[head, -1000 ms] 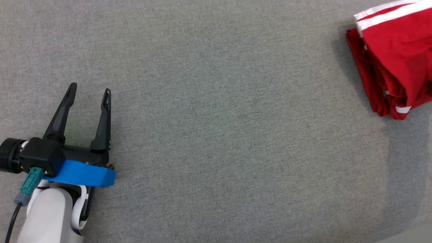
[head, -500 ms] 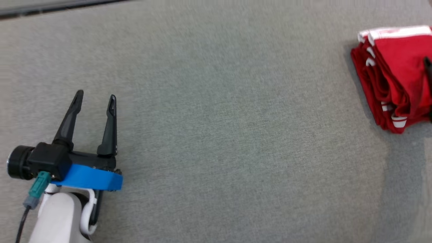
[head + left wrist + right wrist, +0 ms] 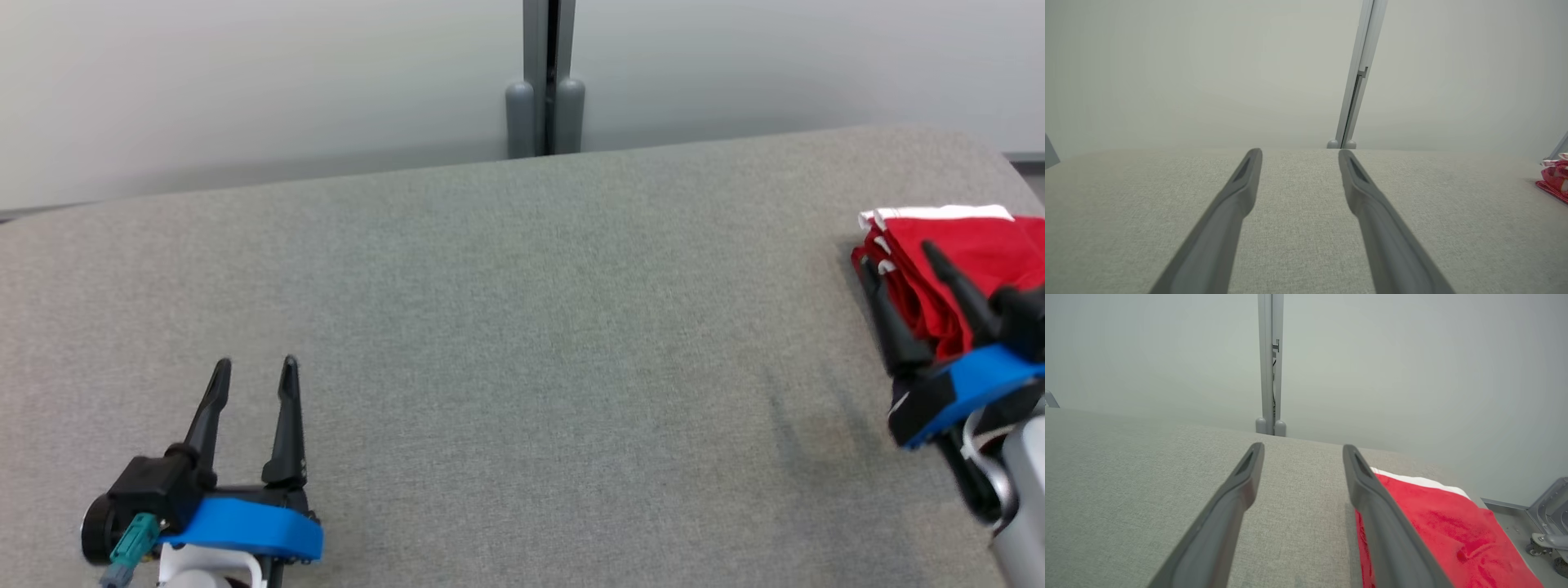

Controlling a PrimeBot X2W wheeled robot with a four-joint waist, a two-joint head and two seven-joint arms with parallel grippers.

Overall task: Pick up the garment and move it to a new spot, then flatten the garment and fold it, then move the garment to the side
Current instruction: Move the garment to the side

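No text, label, brand, number or sign is showing legibly anywhere, neither on the folded red-and-white cloth garment (image 3: 992,245) nor on the grey fabric tabletop (image 3: 522,327).

Garment (image 3: 971,253) lies at the surface's (image 3: 531,327) right edge. Right gripper (image 3: 896,255) sits just near of it, fingers straddling its left side. Left gripper (image 3: 255,366) is near left, well apart. Post (image 3: 545,82) stands behind the far edge.

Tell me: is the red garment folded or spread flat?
Folded: the red garment shows stacked layers along its left edge.
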